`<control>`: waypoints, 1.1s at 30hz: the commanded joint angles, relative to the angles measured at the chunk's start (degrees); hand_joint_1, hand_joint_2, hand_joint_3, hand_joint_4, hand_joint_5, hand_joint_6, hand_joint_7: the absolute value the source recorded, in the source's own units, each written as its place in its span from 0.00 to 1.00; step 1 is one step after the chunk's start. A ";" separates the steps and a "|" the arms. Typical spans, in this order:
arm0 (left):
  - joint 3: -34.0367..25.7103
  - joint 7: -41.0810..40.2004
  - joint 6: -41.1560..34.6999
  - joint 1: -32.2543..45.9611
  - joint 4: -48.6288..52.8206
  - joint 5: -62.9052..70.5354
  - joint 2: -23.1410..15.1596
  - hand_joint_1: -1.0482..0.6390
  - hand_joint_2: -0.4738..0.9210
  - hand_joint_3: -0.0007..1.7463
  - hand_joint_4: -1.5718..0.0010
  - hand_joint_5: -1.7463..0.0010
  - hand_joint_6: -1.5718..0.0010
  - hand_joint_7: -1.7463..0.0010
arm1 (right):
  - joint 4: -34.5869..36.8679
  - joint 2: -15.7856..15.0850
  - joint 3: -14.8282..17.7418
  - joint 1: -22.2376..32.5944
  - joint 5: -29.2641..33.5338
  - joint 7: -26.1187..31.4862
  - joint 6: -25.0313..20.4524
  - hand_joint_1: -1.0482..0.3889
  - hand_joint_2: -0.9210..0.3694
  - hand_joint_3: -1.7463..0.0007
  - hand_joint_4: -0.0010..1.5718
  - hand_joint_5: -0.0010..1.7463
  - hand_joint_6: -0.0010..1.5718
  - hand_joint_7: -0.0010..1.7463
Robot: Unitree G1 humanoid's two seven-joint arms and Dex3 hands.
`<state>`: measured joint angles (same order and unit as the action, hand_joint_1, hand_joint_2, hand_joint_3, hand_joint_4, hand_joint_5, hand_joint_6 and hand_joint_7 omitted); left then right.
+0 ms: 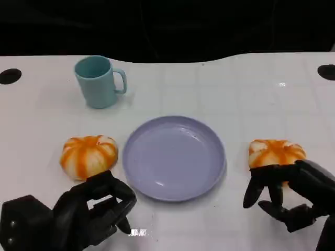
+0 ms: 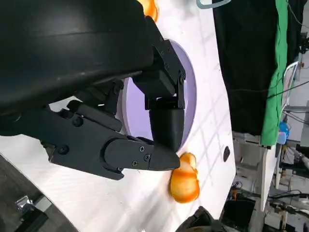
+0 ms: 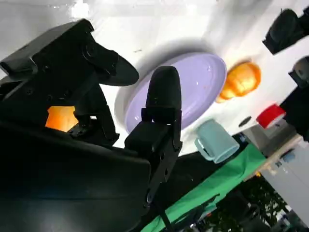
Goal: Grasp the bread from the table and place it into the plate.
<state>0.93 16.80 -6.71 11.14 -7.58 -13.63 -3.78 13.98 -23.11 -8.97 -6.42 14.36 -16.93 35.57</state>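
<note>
Two orange-striped round breads lie on the white table. The left bread (image 1: 89, 155) sits beside the lilac plate (image 1: 157, 167), just beyond my left hand (image 1: 89, 212), which hovers with loosely curled fingers and holds nothing. The right bread (image 1: 276, 152) lies to the right of the plate. My right hand (image 1: 293, 193) arches over its near side with fingers starting to open, and the bread still rests on the table. In the right wrist view this bread (image 3: 60, 118) shows between the fingers (image 3: 161, 96), with the plate (image 3: 193, 87) beyond. The plate holds nothing.
A teal mug (image 1: 98, 81) stands at the back left, handle to the right. Dark round holes mark the table's far corners (image 1: 9, 76). The table's far edge meets a black backdrop. The left wrist view shows the plate (image 2: 190, 96) and the right bread (image 2: 185, 179).
</note>
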 commanded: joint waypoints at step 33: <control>-0.15 -0.45 -1.00 -0.21 -0.86 0.02 -0.31 0.33 1.00 0.16 0.53 0.00 0.53 0.21 | -14.10 -9.29 7.10 -0.52 8.82 1.76 -13.06 0.45 0.07 1.00 0.00 0.10 0.13 0.00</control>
<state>1.28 16.74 -7.32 10.87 -7.65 -13.59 -3.59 1.27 -30.14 -2.58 -6.75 21.90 -14.38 24.07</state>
